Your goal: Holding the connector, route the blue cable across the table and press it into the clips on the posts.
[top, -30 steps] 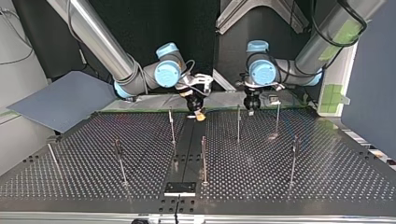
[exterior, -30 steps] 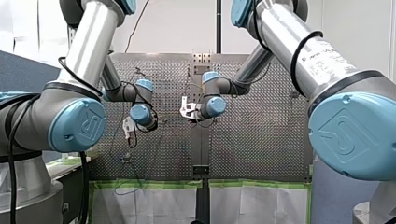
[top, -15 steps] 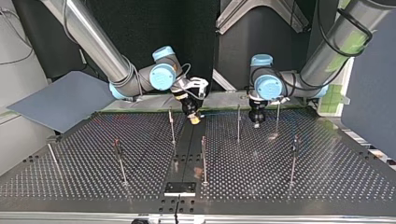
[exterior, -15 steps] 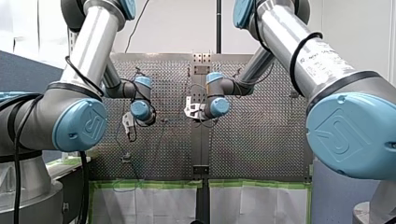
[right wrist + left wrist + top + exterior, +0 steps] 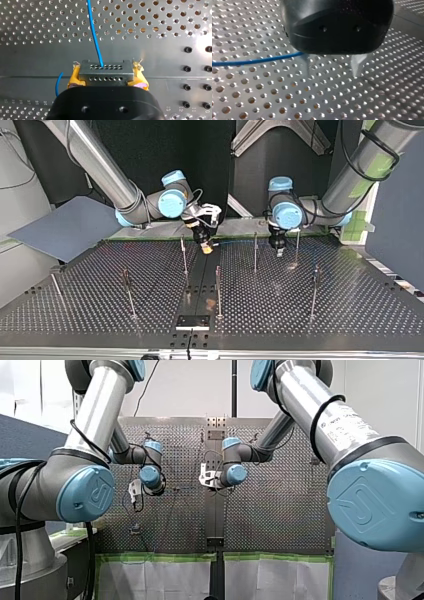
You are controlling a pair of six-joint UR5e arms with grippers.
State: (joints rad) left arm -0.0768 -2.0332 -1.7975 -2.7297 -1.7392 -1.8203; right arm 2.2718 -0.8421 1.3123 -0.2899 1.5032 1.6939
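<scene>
My right gripper [image 5: 107, 76] squeezes the grey connector [image 5: 105, 72] of the blue cable [image 5: 93, 32], and my left gripper [image 5: 332, 72] has its fingers apart, right by the cable.

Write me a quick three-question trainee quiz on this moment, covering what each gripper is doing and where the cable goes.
1. True or false: my right gripper is shut on the connector.
2. Pick one. In the right wrist view, the blue cable leaves the connector: A) ahead of the gripper; B) back under the wrist; C) straight up off the table.
3. Fill in the blank: in the left wrist view, my left gripper is ____ (open or shut).

Key: 1 true; 2 A; 3 open.
</scene>
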